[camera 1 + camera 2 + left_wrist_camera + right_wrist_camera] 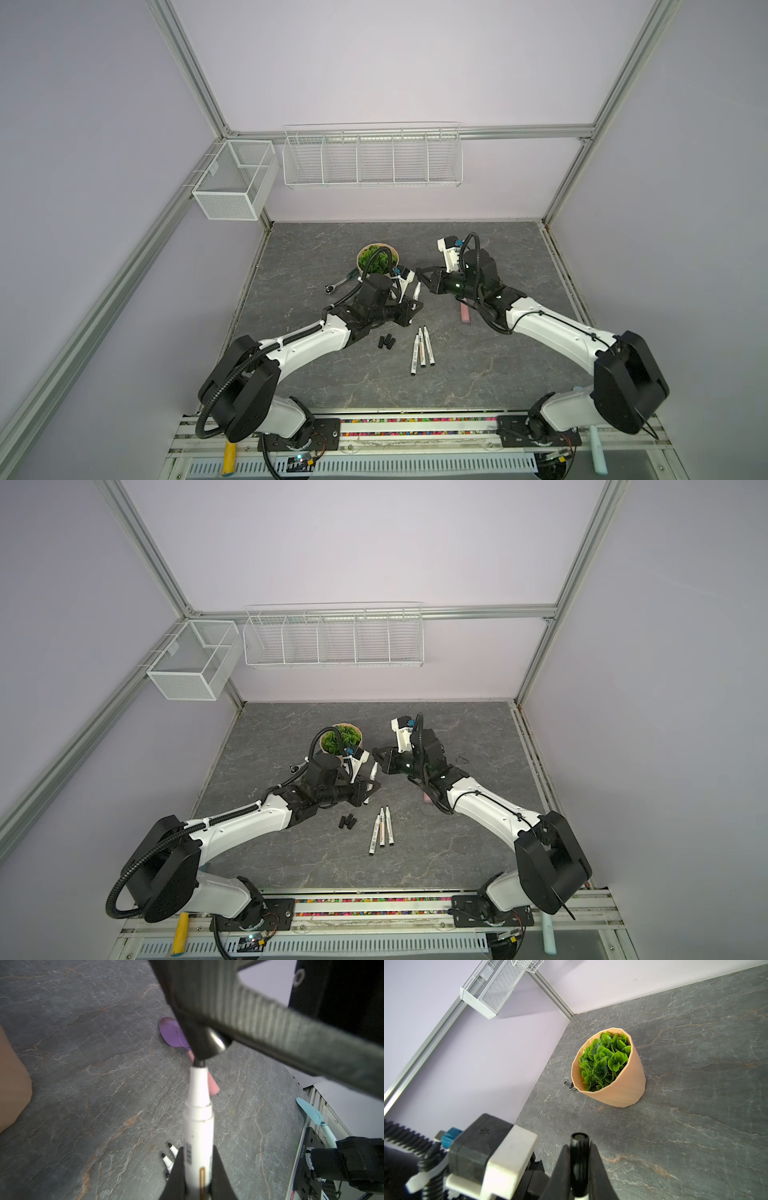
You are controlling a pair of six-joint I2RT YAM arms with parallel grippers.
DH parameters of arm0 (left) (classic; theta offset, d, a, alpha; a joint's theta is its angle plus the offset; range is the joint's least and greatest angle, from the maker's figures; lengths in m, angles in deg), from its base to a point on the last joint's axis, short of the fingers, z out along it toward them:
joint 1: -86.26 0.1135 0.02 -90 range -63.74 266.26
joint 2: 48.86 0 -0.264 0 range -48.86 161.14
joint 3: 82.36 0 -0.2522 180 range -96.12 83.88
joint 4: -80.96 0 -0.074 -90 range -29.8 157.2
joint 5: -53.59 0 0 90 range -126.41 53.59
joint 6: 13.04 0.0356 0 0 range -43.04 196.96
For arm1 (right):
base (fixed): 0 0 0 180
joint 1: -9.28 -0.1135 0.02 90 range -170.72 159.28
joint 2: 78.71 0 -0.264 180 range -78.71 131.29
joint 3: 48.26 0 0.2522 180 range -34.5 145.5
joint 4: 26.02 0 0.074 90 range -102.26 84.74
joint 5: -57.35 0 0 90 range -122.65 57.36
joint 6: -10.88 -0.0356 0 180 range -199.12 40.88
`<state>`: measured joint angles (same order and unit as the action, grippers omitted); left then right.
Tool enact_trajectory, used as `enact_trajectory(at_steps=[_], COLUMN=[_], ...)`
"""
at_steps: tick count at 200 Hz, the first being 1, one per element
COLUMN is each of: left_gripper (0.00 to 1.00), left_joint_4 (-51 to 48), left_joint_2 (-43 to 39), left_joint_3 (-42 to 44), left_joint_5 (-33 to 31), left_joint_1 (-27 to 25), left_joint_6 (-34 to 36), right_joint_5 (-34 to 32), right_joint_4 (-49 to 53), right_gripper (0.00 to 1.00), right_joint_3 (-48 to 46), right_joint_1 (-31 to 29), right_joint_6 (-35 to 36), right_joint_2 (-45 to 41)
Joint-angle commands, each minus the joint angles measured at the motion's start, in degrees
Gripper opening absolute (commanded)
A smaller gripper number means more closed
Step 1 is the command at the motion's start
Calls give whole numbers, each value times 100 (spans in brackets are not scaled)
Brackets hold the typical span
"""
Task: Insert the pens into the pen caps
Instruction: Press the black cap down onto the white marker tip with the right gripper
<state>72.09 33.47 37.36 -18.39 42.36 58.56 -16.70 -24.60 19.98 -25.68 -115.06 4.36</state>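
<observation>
My left gripper [197,1148] is shut on a white pen [198,1124], gripped around the printed barrel. Its dark tip meets the mouth of a black pen cap [204,1043]. My right gripper [579,1146] is shut on that cap [579,1157], and the pen's white nose shows at the cap's lower end. In both top views the two grippers [413,305] [423,275] meet above the middle of the table. Three more pens [422,349] [382,829] lie side by side nearer the front. Three loose caps [386,341] [347,821] lie left of them.
A potted green plant [376,257] stands behind the left gripper, with a ratchet wrench [338,284] to its left. A pink-handled purple scoop [172,1032] lies under the right arm. One wire basket hangs on the back wall, another on the left wall.
</observation>
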Motion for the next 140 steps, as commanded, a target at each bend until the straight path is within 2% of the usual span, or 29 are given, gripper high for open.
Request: enact_trajectory(at_steps=[1, 140], left_gripper=[0, 0], left_joint_4=[109, 215], left_joint_2=[56, 33], left_joint_3=[-193, -157], left_joint_5=[68, -28], left_joint_1=[-22, -22], left_joint_6=[6, -25], right_joint_5=[-33, -3], right_joint_4=[-67, 100], right_gripper=[7, 7], right_joint_3=[127, -68], right_joint_1=[-11, -10], right_joint_6=[54, 63], right_joint_2=[94, -58])
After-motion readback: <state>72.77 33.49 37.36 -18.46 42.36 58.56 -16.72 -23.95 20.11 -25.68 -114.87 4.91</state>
